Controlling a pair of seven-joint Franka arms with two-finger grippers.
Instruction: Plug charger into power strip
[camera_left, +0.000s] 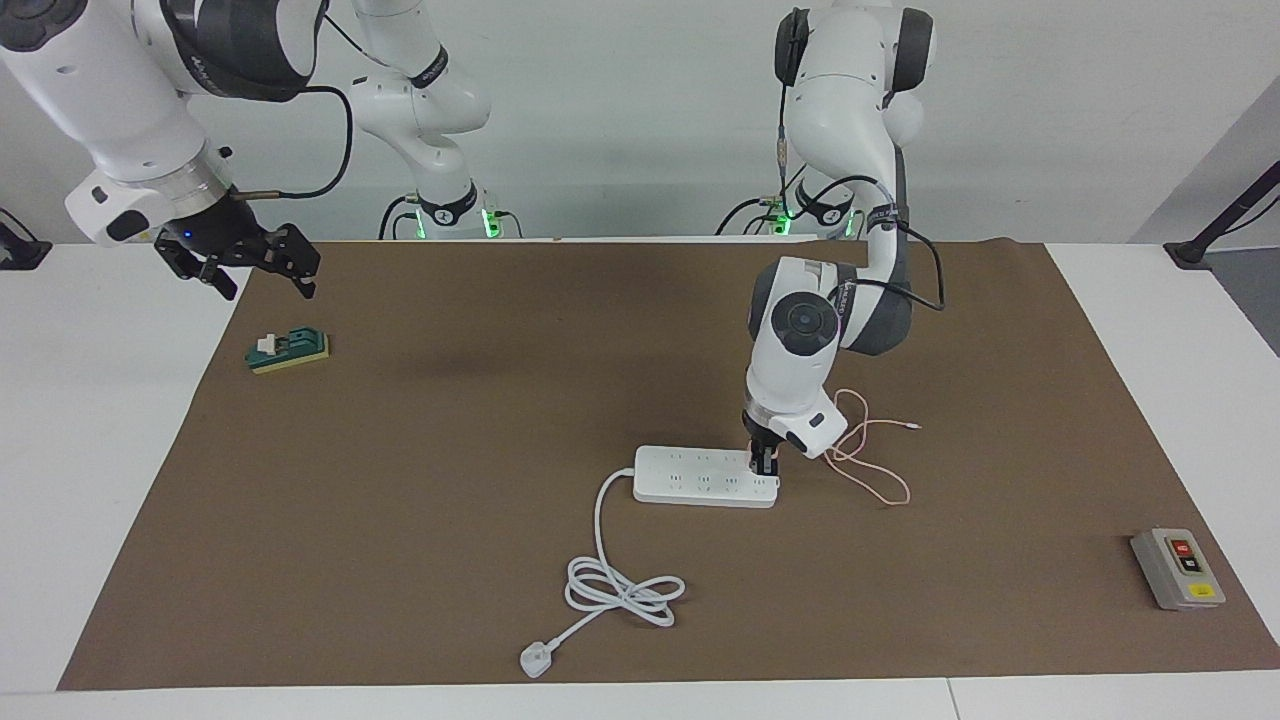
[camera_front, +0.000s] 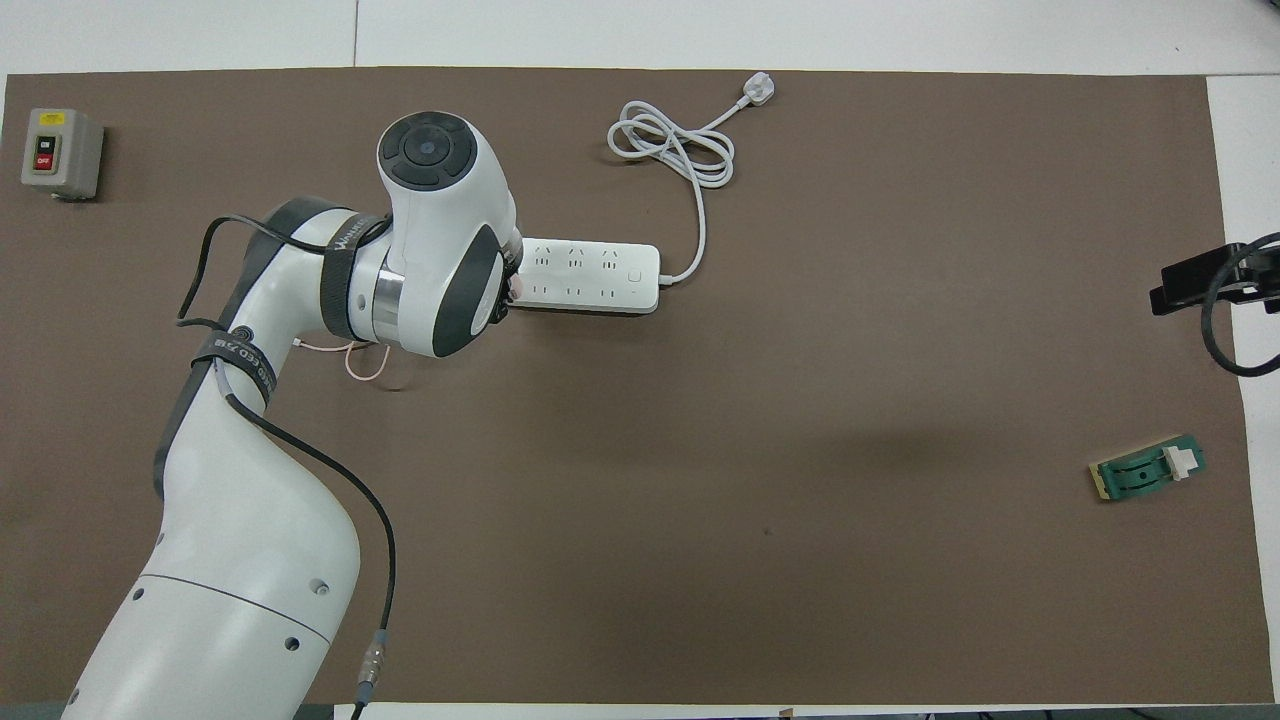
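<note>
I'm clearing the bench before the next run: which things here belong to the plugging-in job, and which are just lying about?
In the job:
- charger, held shut in the left tool at the strip's end
- power strip, with its coiled white cord

Lying about:
- grey switch box
- small green part, under the open, waiting right tool

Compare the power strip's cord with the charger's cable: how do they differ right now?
The power strip's cord is thick and white; the charger's cable is thin and pink. The cord is bunched in a coil farther from the robots than the power strip; the cable loops loosely beside the strip toward the left arm's end. The cord ends in a white plug lying loose. Both rest on the brown mat.
</note>
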